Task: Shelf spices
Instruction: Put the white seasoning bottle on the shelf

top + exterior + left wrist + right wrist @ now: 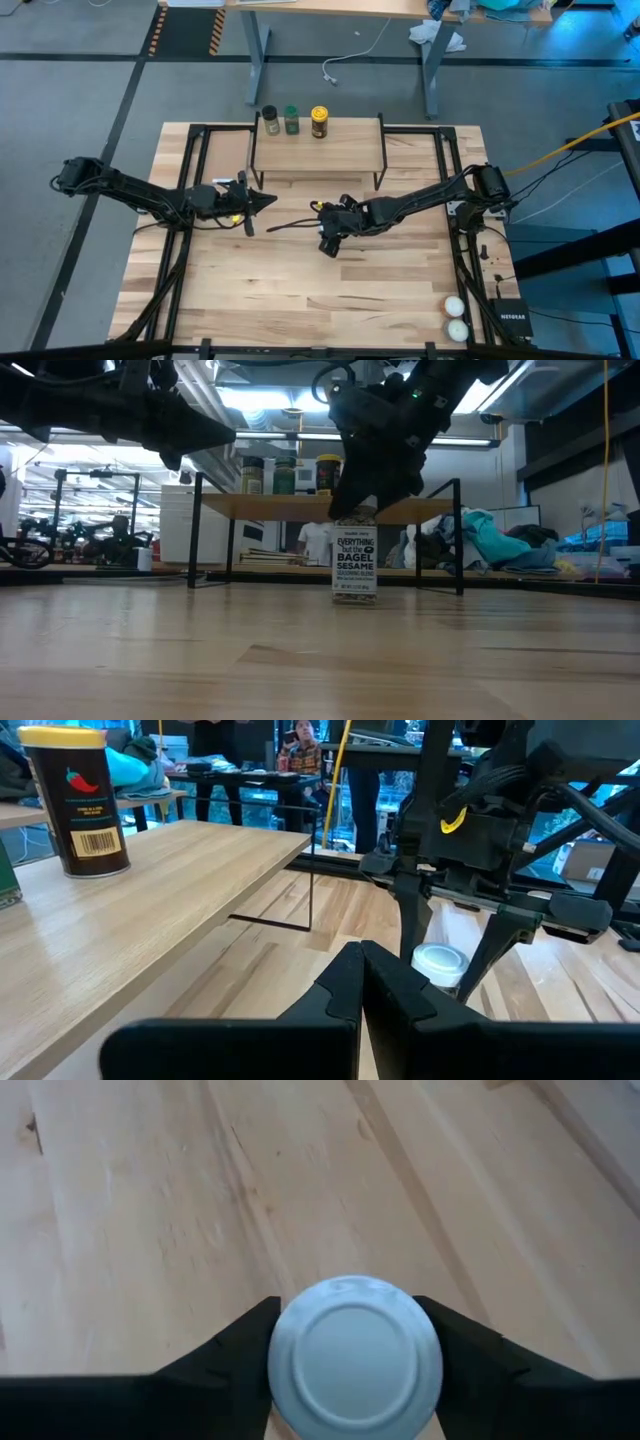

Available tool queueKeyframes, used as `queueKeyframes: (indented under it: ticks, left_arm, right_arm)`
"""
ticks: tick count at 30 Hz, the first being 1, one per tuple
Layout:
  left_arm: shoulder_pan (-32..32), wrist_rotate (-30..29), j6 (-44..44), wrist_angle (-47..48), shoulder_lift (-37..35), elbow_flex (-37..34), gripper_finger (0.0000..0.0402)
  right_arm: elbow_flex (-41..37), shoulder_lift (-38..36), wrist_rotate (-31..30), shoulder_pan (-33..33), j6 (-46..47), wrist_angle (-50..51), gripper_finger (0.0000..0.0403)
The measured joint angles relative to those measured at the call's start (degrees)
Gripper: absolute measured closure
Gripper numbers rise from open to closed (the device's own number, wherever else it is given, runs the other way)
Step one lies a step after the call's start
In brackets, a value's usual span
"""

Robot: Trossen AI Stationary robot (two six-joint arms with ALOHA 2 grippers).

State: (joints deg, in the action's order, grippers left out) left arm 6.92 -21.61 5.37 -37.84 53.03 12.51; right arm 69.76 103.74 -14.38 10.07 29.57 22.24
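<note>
the right gripper is clenching the white-lidded jar standing on the table in front of the shelf, where a loose grip risks tipping it, while the left gripper is waiting clenched empty nearby.

Two whitish balls: near corner of the wooden tabletop, one just beside the other. Small black box: just beside the balls, at the table's edge. Grey-legged desk: on the floor beyond the table. Crumpled cloth: beneath that desk.
</note>
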Motion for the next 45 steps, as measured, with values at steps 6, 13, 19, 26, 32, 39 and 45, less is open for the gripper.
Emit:
queueKeyframes:
  ticks: [6, 13, 19, 26, 32, 39, 45]
  left_arm:
    - [0.00, 0.00, 0.19, -0.01, 0.01, 0.00, 0.0401]
    - [0.00, 0.00, 0.22, 0.00, 0.00, 0.00, 0.0401]
    - [0.00, 0.00, 0.40, 0.08, 0.00, 0.00, 0.0401]
    - [0.02, 0.00, 0.69, 0.25, 0.01, 0.00, 0.0401]
    - [0.77, 0.00, 0.79, 0.37, 0.00, 0.00, 0.0401]
    - [1.00, 0.00, 0.85, 0.50, 0.01, 0.00, 0.0401]
    - [1.00, 0.00, 1.72, 1.30, 0.01, 0.00, 0.0401]
  right_arm:
    - [0.00, -0.04, 1.44, 0.02, -1.40, -0.14, 0.0195]
    - [0.39, 0.00, 3.15, 0.02, -2.96, -2.38, 0.0195]
    - [4.39, 0.02, 3.14, 0.04, -5.23, -0.06, 0.0195]
    - [12.32, 0.02, 2.63, 0.04, -9.29, 6.98, 0.0195]
    - [21.88, 0.02, 1.06, 0.04, -16.52, 12.17, 0.0195]
    - [36.52, 0.02, -5.92, 0.04, -28.26, 22.50, 0.0195]
    - [49.18, 0.02, -13.08, 0.02, -33.91, 32.68, 0.0195]
